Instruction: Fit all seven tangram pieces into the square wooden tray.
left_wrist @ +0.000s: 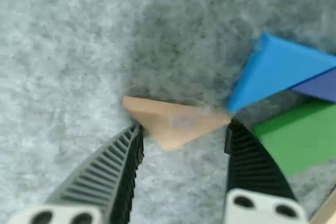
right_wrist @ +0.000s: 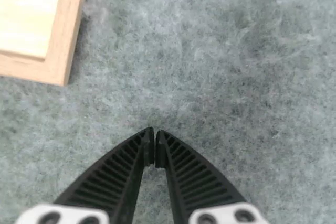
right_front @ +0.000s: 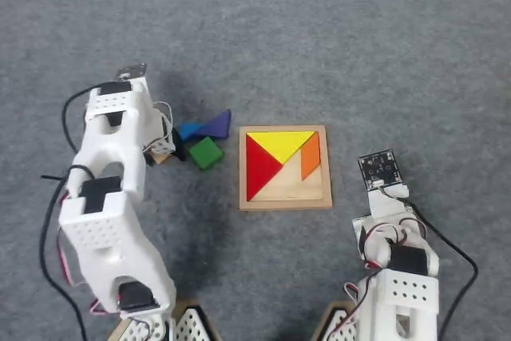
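The square wooden tray (right_front: 285,201) holds a red triangle (right_front: 259,167), a yellow triangle (right_front: 281,144) and an orange piece (right_front: 310,157). To its left on the carpet lie a blue piece (right_front: 189,129), a purple piece (right_front: 215,124) and a green square (right_front: 206,152). My left gripper (left_wrist: 184,129) is open and low over a tan triangle (left_wrist: 176,121), one fingertip at each end of it. The blue piece (left_wrist: 278,69) and green square (left_wrist: 296,137) lie just beyond. My right gripper (right_wrist: 155,148) is shut on nothing over bare carpet, beside the tray's corner (right_wrist: 52,61).
Grey carpet covers the table. The left arm (right_front: 112,189) stretches along the left side, with cables trailing beside it. The right arm's base (right_front: 399,277) stands at the front right. The tray's lower middle shows bare wood (right_front: 299,189).
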{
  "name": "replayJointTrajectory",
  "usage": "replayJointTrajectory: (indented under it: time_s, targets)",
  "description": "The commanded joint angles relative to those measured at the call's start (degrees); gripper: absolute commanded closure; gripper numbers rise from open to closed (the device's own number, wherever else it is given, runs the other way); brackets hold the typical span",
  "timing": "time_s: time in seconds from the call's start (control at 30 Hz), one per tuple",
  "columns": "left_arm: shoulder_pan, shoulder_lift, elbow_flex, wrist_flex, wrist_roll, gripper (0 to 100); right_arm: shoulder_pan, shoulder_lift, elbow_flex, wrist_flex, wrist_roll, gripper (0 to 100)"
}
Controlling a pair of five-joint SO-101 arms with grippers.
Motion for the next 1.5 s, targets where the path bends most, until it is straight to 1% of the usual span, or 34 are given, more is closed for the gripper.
replayJointTrajectory:
  time_s: [0.0,0.13,0.37,0.47,0.63,0.73,0.83,0.93,1.0,1.23,1.33,1.47]
  targets:
    - [2.64,1.49,-0.31,0.88,-3.25,76,-0.40,-0.75,-0.35,-1.01,0.79,99.0]
    - [1.67,1.41,-0.57,1.05,-5.19,82,-0.40,-0.75,-0.35,-1.01,0.79,99.0]
    - [-3.96,1.41,-3.82,0.44,-3.43,83,-0.40,-0.75,-0.35,-1.01,0.79,99.0]
    - [-4.57,1.41,-6.64,0.62,-9.23,83,-0.40,-0.75,-0.35,-1.01,0.79,99.0]
    - [-5.89,1.41,-13.58,7.82,-18.64,83,-0.40,-0.75,-0.35,-1.01,0.79,99.0]
    - [-8.00,1.93,-19.21,11.52,-20.31,83,-0.40,-0.75,-0.35,-1.01,0.79,99.0]
    - [-9.93,2.02,-22.55,12.84,-20.13,83,-0.40,-0.75,-0.35,-1.01,0.79,99.0]
    - [-10.46,2.11,-22.64,12.75,-17.93,83,-0.40,-0.75,-0.35,-1.01,0.79,99.0]
    - [-10.02,2.11,-21.58,12.48,-14.59,83,-0.40,-0.75,-0.35,-1.01,0.79,99.0]
    - [-5.98,2.11,-15.87,7.74,-0.35,83,-0.40,-0.75,-0.35,-1.01,0.79,99.0]
    - [-4.13,2.11,-13.23,6.07,2.55,83,-0.40,-0.75,-0.35,-1.01,0.79,99.1]
    - [-3.16,2.11,-11.38,3.87,4.66,83,-0.40,-0.75,-0.35,-0.92,0.79,99.1]
